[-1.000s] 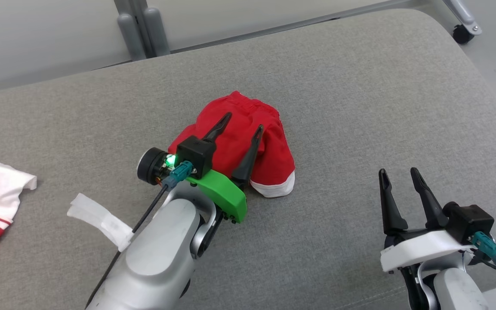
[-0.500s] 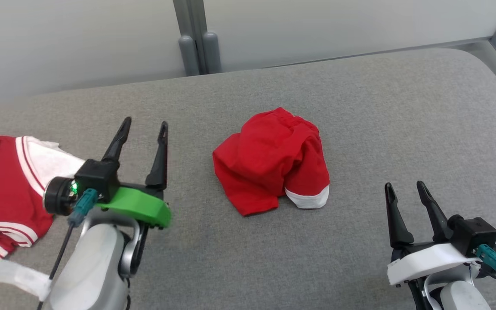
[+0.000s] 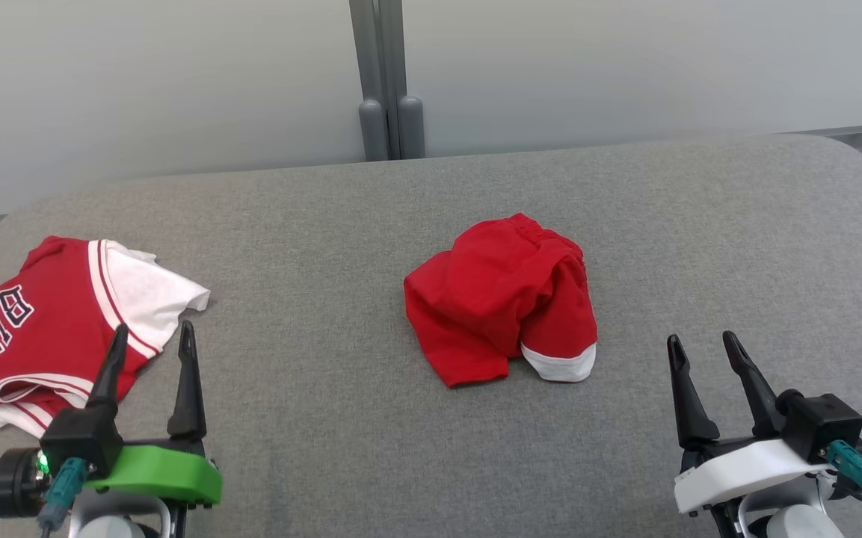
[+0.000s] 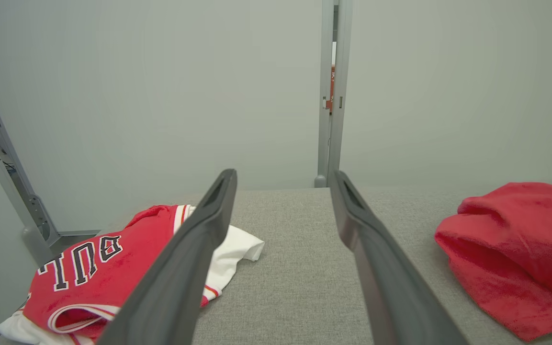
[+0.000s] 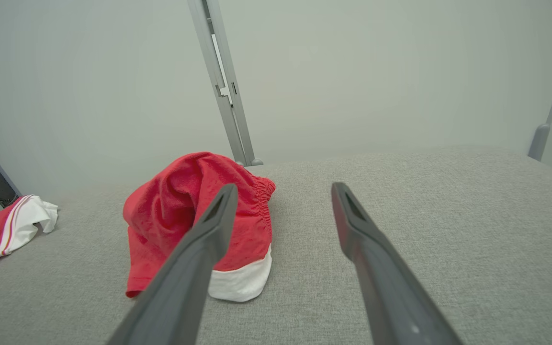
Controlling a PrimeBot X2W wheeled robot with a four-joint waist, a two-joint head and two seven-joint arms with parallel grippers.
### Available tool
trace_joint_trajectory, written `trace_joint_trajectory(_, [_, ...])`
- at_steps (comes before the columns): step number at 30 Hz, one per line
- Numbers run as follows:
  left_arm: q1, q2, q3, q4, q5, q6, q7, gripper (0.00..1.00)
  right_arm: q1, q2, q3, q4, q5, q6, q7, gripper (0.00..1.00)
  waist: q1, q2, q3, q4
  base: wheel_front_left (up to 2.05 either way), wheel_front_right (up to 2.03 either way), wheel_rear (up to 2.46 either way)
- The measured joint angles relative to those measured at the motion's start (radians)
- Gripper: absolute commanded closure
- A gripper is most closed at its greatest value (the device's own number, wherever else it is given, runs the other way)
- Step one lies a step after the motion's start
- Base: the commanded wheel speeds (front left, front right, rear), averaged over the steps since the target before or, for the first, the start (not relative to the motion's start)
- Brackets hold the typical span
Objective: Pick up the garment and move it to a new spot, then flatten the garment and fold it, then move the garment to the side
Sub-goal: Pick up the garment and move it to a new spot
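**Q:** What has changed since 1 second ago?

**A:** The left gripper has pulled away from the red shorts, which it hung over then. It is now well apart from them, at the lower left. The head camera has also swung, so the whole scene sits differently in the head view.

**Q:** What lies there, from left to right?

**A:** Everything rests on a grey padded surface.
- At far left is a rumpled red and white jersey with dark letters.
- Just in front of it is the left gripper, its 2 dark fingers spread apart and holding nothing.
- In the middle are the red shorts, a loose humped heap lying on the padding, touched by neither gripper.
- At lower right is the right gripper, its fingers likewise apart and empty, near the heap but clear of it.

**Q:** How will the shorts handle?

**A:** Probably light, soft and limp. They should sag and bunch rather than hold a shape, and they cannot break. The gathered waistband on the far side looks like the firmest hold. The white hem on the near right edge is a second one. Pinching 1 of these with each gripper and drawing them apart should spread the cloth flat. Pinching the middle of the hump would likely lift several layers together.
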Motion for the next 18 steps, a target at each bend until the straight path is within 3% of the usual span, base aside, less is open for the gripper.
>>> trace_joint_trajectory(18, [0.155,-0.075,0.106,-0.043,0.036,-0.107,0.0,0.0,0.047,-0.008,-0.016,-0.016,0.0,0.0,0.0,0.0,0.0,0.0,-0.029,0.012,0.0,0.0,0.0])
